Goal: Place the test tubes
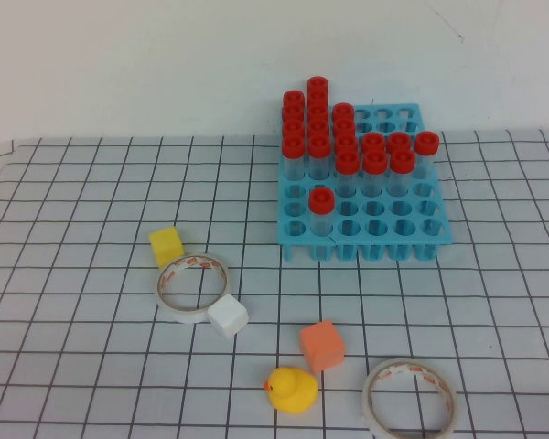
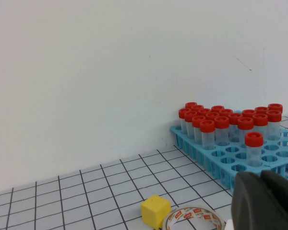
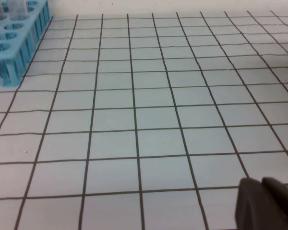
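A blue test tube rack (image 1: 361, 229) stands at the table's back right, holding several clear tubes with red caps (image 1: 348, 151). One red-capped tube (image 1: 321, 212) stands alone in a front row. The rack (image 2: 230, 153) and that lone tube (image 2: 253, 148) also show in the left wrist view. My left gripper (image 2: 261, 201) is shut and empty, well short of the tape roll. The rack's corner (image 3: 14, 43) shows in the right wrist view. Over bare grid to the rack's right, my right gripper (image 3: 264, 203) is shut with nothing in it. Neither arm appears in the high view.
A yellow cube (image 1: 166, 246), a tape roll (image 1: 193, 286) and a white cube (image 1: 227, 316) lie left of centre. An orange cube (image 1: 322, 345), a yellow rubber duck (image 1: 291, 390) and a second tape roll (image 1: 410, 399) sit at the front.
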`<state>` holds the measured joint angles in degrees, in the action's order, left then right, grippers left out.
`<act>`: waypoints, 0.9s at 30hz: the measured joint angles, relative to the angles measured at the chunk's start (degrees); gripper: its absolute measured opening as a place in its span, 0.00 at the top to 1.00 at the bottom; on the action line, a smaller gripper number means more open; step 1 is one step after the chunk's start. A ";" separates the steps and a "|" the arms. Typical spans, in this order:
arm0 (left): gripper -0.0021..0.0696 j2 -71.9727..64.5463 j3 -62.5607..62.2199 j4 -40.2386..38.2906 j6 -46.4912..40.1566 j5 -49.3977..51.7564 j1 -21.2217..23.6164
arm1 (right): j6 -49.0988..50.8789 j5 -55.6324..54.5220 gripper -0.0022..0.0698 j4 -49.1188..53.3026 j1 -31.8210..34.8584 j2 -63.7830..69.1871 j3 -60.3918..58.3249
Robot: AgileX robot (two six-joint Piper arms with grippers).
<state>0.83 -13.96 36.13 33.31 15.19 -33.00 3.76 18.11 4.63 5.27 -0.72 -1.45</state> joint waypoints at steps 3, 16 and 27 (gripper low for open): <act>0.97 0.00 0.00 0.00 0.00 0.00 0.00 | 0.00 0.00 0.97 0.00 0.00 0.00 0.00; 0.97 0.00 0.00 0.00 0.00 0.00 0.00 | 0.00 0.12 0.97 0.00 0.00 0.00 0.10; 0.97 0.00 2.51 -14.26 -16.79 1.83 1.80 | 0.00 0.26 0.97 0.00 0.00 0.00 0.10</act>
<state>0.83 -11.45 21.87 16.52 17.02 -31.20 3.76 18.38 4.63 5.27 -0.72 -1.35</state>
